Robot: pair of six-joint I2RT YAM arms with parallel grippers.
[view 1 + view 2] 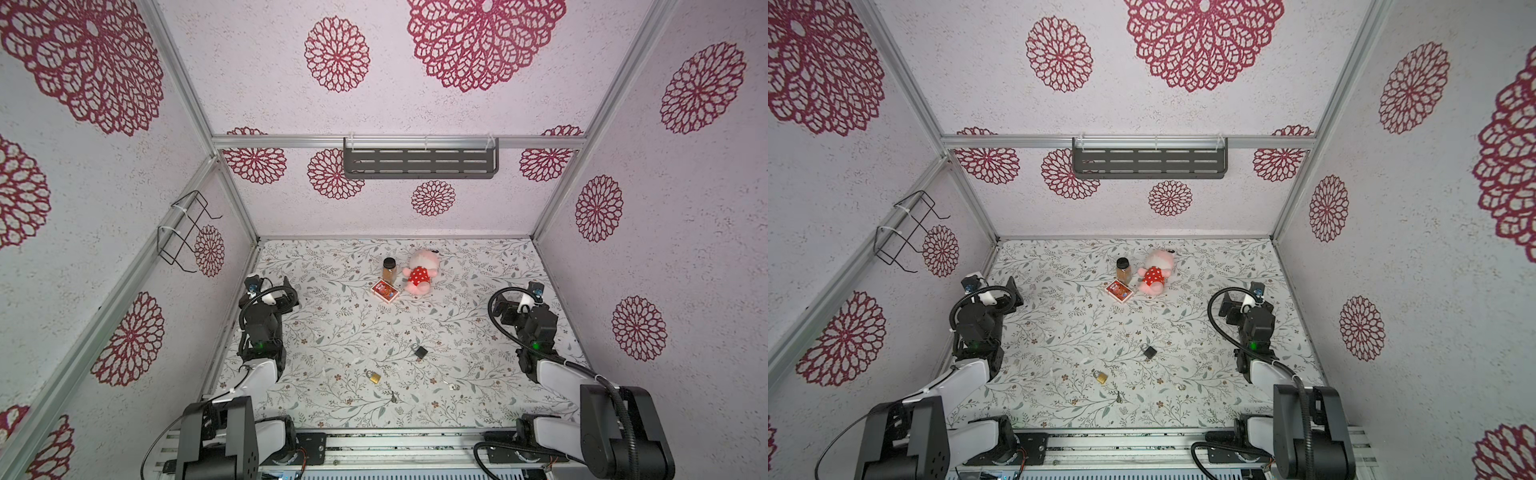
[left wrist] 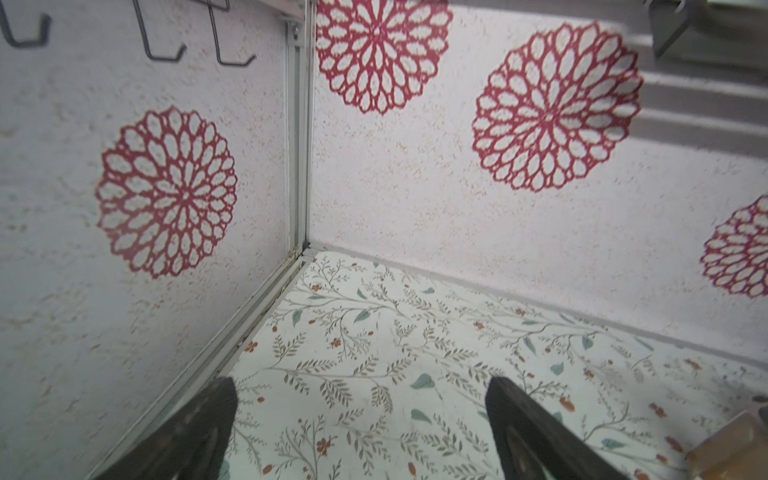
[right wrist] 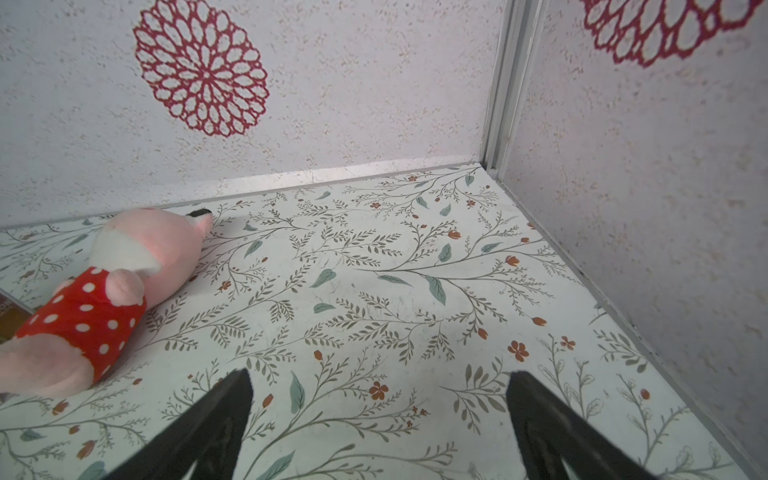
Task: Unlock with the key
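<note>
One key (image 1: 393, 397) lies near the brass padlock (image 1: 374, 376), untouched.

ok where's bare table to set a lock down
Bare: the band between the card box and black padlock, and both back corners ahead of the left hand and right hand. Crowded: back centre by the spice jar and plush toy; front centre around the brass padlock and key.

Brass padlock (image 1: 374, 376), black padlock (image 1: 420, 351), key (image 1: 393, 397) lying flat
</note>
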